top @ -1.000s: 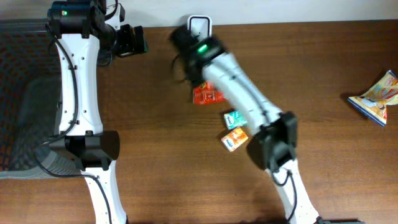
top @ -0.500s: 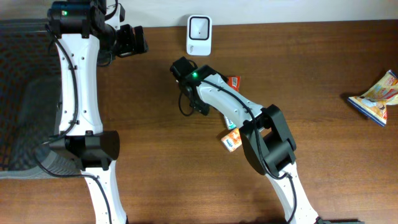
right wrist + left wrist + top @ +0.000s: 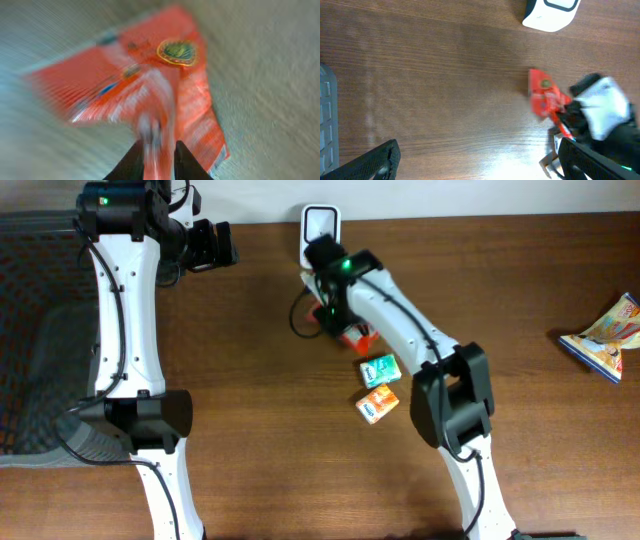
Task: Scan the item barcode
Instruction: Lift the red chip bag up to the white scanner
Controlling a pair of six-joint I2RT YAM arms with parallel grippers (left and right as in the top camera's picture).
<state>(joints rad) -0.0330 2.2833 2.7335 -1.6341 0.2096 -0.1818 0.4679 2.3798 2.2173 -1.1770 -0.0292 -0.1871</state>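
Note:
The item, a red snack packet (image 3: 349, 333), lies just below the white barcode scanner (image 3: 320, 232) at the table's back edge. My right gripper (image 3: 335, 315) is shut on the packet's edge. In the blurred right wrist view the packet (image 3: 150, 85) fills the frame and the right gripper (image 3: 155, 146) pinches a fold of it between two dark fingers (image 3: 131, 160). The left wrist view shows the packet (image 3: 543, 94), the scanner (image 3: 551, 11) and the right arm's head beside them. My left gripper (image 3: 215, 245) hangs wide open at the back left, the left gripper (image 3: 480, 165) holding nothing.
A small green box (image 3: 378, 368) and a small orange box (image 3: 377, 404) lie just below the packet. A colourful snack bag (image 3: 605, 338) sits at the far right edge. A grey mesh basket stands at the left side.
The right arm has swung back toward the scanner and its gripper has closed on the red packet, which has shifted left. The left arm has not moved.

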